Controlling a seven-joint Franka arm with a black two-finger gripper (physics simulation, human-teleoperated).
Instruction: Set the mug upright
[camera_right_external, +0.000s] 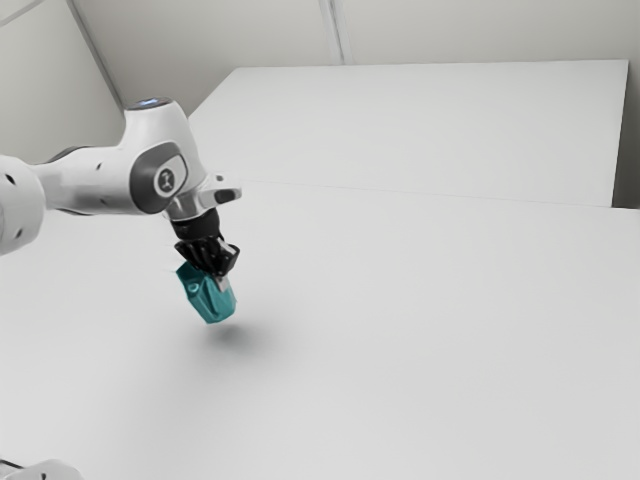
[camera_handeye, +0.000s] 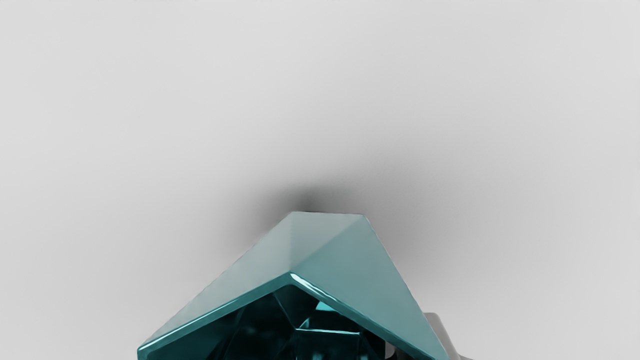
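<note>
The fingers (camera_handeye: 439, 332) pinch the glossy teal faceted mug (camera_right_external: 206, 297) sensibly near its rim, its likely stiff, slippery body tilted beneath them.

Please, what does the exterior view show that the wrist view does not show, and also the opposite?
Exterior view: the white arm, coming in from the exterior view's left, the black body of the tool above the tilted mug, and the pale wall behind.

Wrist view: the look into the mug's open mouth, with its dark, faceted inside and shiny angular rim.

Both: the teal mug with the tool shut on it, a grey fingertip against its outside, and the soft shadow on the white table.
</note>
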